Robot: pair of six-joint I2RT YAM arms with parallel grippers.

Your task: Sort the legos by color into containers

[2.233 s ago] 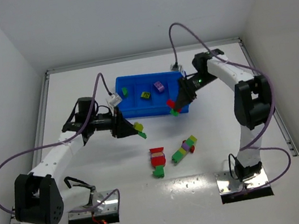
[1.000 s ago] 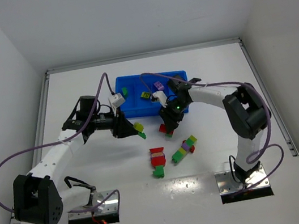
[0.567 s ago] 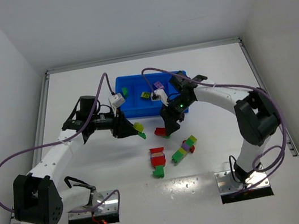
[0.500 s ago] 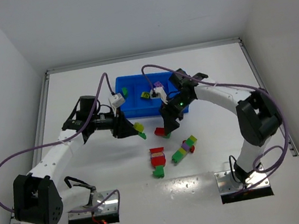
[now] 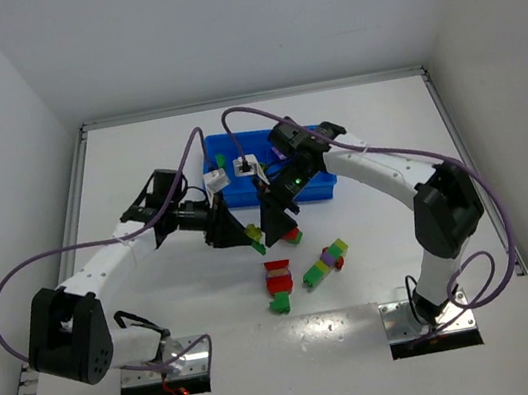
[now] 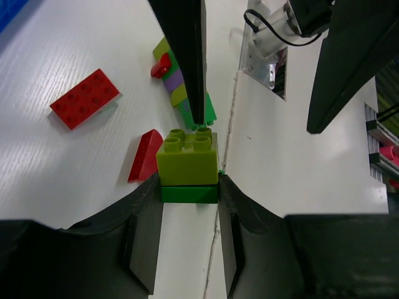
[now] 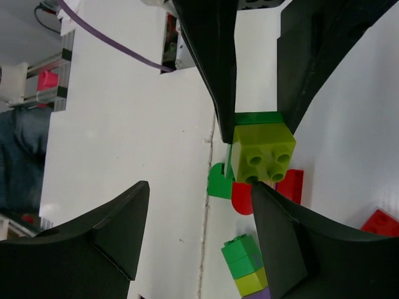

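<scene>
While left fingers [image 6: 144, 232] pinch legos [image 6: 187, 167], right fingers [image 7: 115, 232] gape.

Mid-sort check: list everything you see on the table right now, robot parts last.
tray: one, blue, far centre, largely behind the right arm; a green piece and part of a purple one show inside
held stack: one, yellow-green on green, in the left gripper
loose piece: one, red and green, on the table beside the held stack
red stack: one, red with a green end, near centre
mixed stack: one, yellow-green, purple, green and red, right of the red stack
table: one, white
left gripper: shut on the held stack
right gripper: open, one finger at the held stack's top
</scene>
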